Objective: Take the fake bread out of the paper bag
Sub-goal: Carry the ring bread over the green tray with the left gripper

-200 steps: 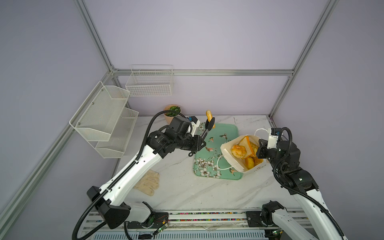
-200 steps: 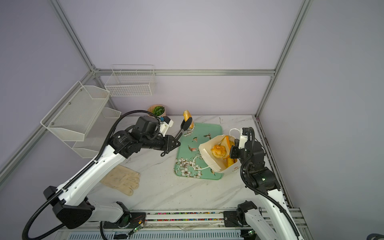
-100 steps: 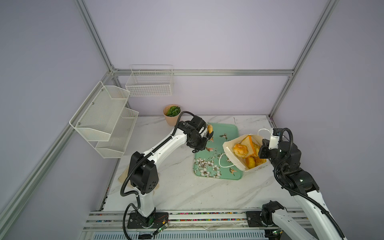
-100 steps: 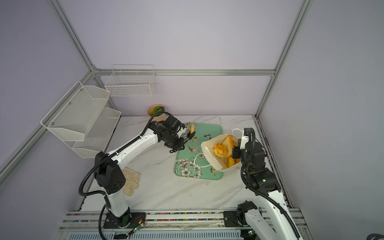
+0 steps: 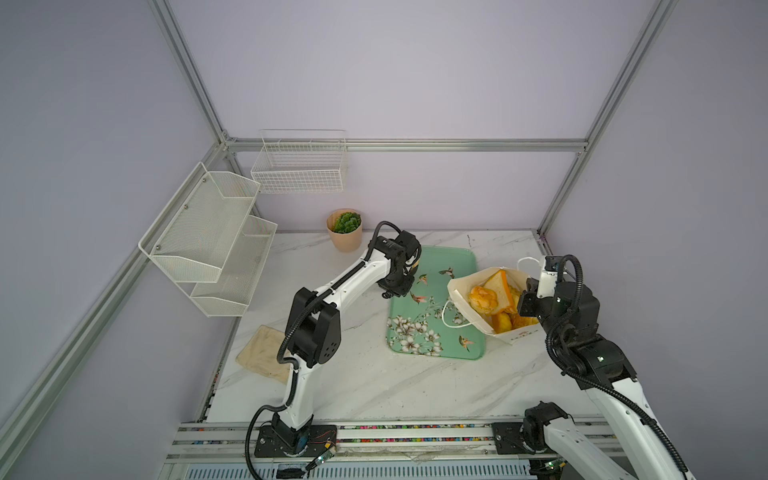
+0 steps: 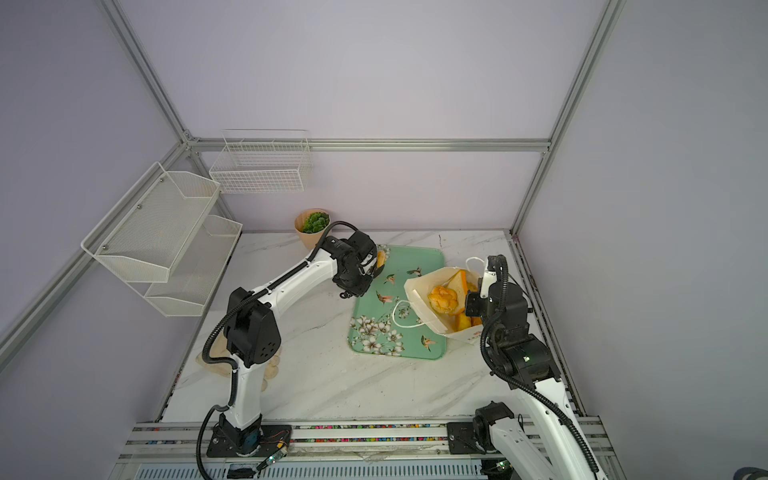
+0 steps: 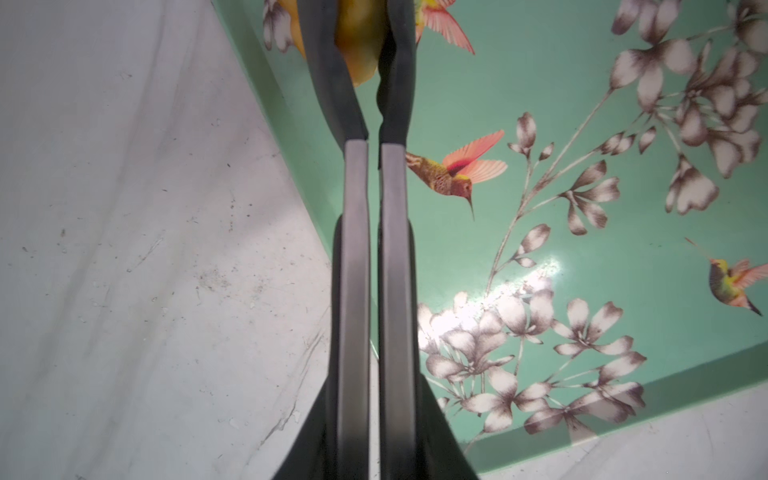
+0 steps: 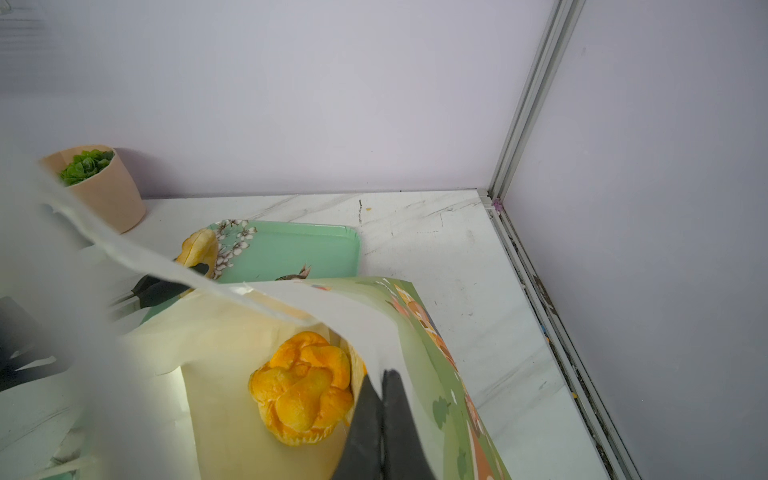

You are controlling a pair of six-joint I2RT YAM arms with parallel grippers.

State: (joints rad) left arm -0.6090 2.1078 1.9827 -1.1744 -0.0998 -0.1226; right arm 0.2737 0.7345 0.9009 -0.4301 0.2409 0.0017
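The paper bag leans with its base on the marble table at the right edge of the green flowered tray. Its long axis tilts up and leftward, so the open mouth faces the left arm and the cameras. Of its 2 white cord handles, 1 loop hangs over the tray. Inside, 1 knotted round bun lies uppermost beside 1 toast slice standing on edge. Lower down are more orange pieces, too crowded to count. The right gripper is pinched tight on the bag's near wall at the rim, 1 finger inside and 1 outside. The left gripper is narrowly closed on 1 golden oblong bread over the tray's far left corner. In the right wrist view that bread looks more upright than flat, though I cannot tell whether it touches the tray. The tray carries no other bread. Off the tray are 1 peach plant pot at the back and 1 beige glove behind the left arm. On the walls hang 1 wire basket and 1 mesh shelf of 2 tiers, with nothing visible in either.
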